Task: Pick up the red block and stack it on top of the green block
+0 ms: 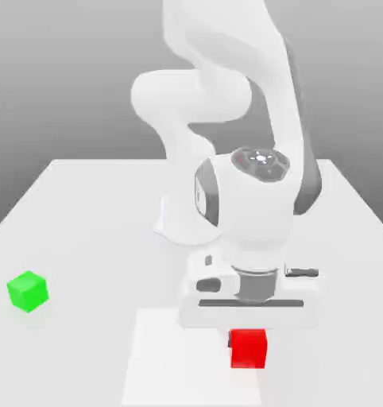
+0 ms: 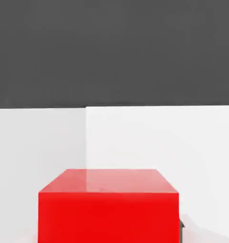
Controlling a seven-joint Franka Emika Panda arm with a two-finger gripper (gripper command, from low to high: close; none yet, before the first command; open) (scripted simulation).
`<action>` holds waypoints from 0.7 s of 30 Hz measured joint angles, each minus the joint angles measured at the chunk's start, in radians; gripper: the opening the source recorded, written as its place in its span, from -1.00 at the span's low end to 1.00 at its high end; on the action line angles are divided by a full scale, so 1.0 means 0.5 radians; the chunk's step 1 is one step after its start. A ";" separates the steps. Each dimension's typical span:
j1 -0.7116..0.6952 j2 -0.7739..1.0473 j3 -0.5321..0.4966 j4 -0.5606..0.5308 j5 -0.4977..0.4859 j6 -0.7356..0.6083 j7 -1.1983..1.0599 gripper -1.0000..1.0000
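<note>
Claw (image 1: pixel 248 338) low over red block (image 1: pixel 249 350); green block (image 1: pixel 28 291) well apart.

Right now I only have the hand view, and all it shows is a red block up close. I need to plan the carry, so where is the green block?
Observer: The green block sits on the table, well off toward the exterior view's left of the red block.
Operator: Is anything lying between the two?
Observer: I see nothing between them, only table surface.
Operator: And where is the hand relative to the red one?
Observer: The hand is directly over it, and its body covers the block's upper edge in the exterior view.
</note>
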 joint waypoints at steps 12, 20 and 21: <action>-0.977 -0.305 -0.642 -0.165 0.030 -0.134 0.834 -1.00; -1.345 -0.063 -0.647 -0.201 0.261 0.137 0.976 -1.00; -1.359 -0.004 -0.620 -0.198 0.299 0.191 0.950 1.00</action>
